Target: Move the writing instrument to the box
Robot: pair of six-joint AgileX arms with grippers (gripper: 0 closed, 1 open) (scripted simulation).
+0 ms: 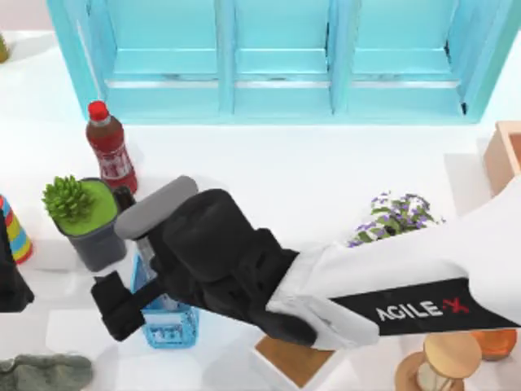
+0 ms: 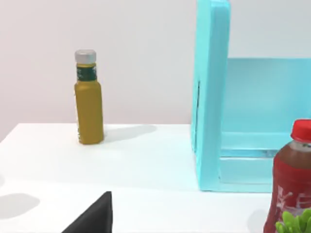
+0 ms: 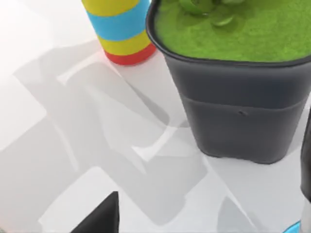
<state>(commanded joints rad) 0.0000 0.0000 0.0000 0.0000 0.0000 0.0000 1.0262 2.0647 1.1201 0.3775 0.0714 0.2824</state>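
table: smooth white, faintly glossy
plant pot: dark grey matt plastic look, top grainy green
red bottle: clear glossy plastic, red cap
yellow bottle: smooth, semi-gloss, grey cap
blue basket: translucent mesh plastic
right arm: white shell, matt black wrist
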